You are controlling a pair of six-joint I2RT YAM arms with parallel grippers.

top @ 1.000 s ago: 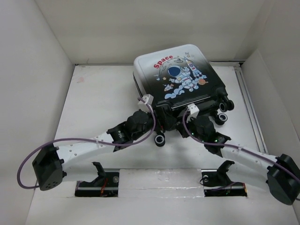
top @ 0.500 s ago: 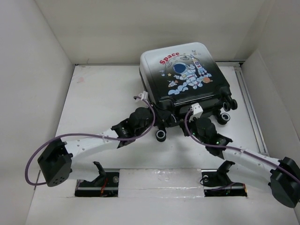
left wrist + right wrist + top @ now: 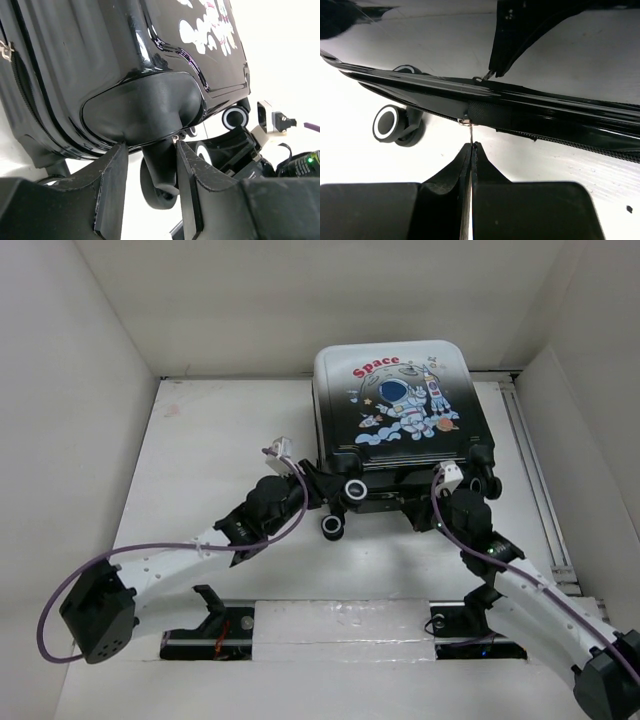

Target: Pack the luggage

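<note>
- Luggage (image 3: 395,405): a small hard-shell suitcase that lay closed and flat with its printed face up. It sat at the far middle-right of the table (image 3: 200,470), near the back wall (image 3: 300,310), with its wheeled end toward the arms.
- Shell: glossy, white at the far end and shading to black at the near end. The left wrist view showed ribbed black sides with a zip line (image 3: 19,95) running along the edge.
- Print: a cartoon astronaut (image 3: 397,393) in white and blue, set among a rocket and small planets on the lid.
- Writing: the red word "Space" (image 3: 377,367) stood above the astronaut toward the far-left corner of the lid.
- Caster wheels (image 3: 352,490): black with white rings, projecting from the near end of the case. One (image 3: 387,123) stood on the table in the right wrist view.
- Left gripper (image 3: 150,155): the jaws were partly open and straddled a caster (image 3: 159,182) under a moulded black corner of the shell. The finger (image 3: 187,195) on the right of that view lay against the caster, and a gap showed on the other side, so the caster was not clamped.
- Right gripper (image 3: 471,148): the jaws were all but closed and pinched a thin metal zipper pull (image 3: 469,131). The pull hung from the slider on the zip at the near edge of the case.
- Purple cable (image 3: 60,590): looped along the left arm, with a similar one on the right.
</note>
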